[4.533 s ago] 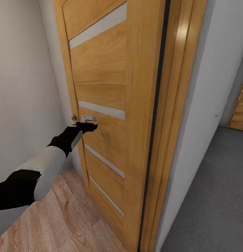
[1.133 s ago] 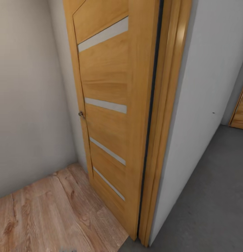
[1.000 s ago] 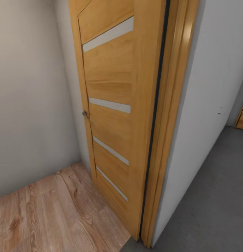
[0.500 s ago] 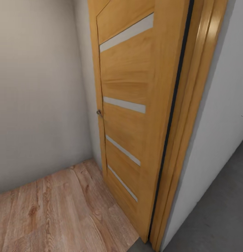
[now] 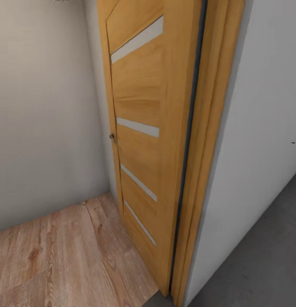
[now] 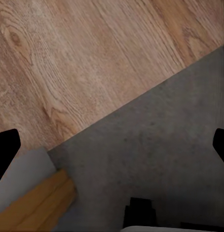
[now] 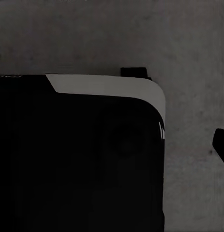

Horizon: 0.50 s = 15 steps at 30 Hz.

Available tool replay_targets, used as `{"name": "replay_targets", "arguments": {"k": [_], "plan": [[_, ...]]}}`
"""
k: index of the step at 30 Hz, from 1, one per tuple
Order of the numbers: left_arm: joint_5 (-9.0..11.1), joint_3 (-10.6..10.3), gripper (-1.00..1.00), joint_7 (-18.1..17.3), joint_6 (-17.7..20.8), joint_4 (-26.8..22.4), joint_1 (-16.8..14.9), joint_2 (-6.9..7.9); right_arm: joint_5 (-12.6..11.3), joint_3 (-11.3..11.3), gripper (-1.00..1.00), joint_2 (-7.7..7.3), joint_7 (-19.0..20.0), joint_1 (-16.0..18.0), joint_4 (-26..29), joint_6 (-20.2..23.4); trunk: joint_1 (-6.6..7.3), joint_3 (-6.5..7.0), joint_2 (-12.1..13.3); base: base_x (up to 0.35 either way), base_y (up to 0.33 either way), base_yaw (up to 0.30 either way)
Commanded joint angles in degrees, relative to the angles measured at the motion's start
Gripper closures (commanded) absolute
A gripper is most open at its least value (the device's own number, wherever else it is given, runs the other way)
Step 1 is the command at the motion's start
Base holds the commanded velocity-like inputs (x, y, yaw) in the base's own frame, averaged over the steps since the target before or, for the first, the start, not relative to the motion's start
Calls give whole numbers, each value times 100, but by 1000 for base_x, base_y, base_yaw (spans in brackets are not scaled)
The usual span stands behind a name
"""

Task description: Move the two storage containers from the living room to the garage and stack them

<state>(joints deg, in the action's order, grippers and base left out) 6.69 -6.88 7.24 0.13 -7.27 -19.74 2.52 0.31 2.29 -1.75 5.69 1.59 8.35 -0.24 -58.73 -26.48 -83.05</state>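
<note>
The two storage containers are out of view. My left gripper [image 6: 112, 150] hangs open with nothing in it, its black fingertips [image 6: 5, 152] wide apart, above the line where light wood planks [image 6: 68, 58] meet the dark grey floor [image 6: 160, 145]. My right gripper [image 7: 112, 145] is open too, with one fingertip [image 7: 220, 145] showing. It points down at my own black base [image 7: 68, 154] and the grey floor [image 7: 189, 43].
An orange wood door [image 5: 139, 111] with pale glass strips stands open against a beige wall [image 5: 41, 106], with its frame [image 5: 207, 140] and a white wall [image 5: 259, 128] beside it. Wood planks [image 5: 58, 256] lie on one side of the threshold and grey floor [image 5: 259, 256] on the other. The frame's foot [image 6: 39, 208] is close to my left gripper.
My left arm, which reached to the door handle 4.5 s ago, has left the head view. Since then the camera has swung a little sideways and back; the door stands as before.
</note>
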Motion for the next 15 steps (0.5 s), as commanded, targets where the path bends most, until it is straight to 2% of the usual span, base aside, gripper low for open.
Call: {"name": "replay_targets", "arguments": {"k": [1,15], "plan": [[60,-50,-100,23,2,-2,-3,-8,4,22,-100,0,27,4,0,-3,0,-6,-3,0,-312,162],[68,-50,-100,30,-11,-1,-3,-70,6,9,-100,7,3,5,0,-3,0,-35,-3,0,-318,235]]}}
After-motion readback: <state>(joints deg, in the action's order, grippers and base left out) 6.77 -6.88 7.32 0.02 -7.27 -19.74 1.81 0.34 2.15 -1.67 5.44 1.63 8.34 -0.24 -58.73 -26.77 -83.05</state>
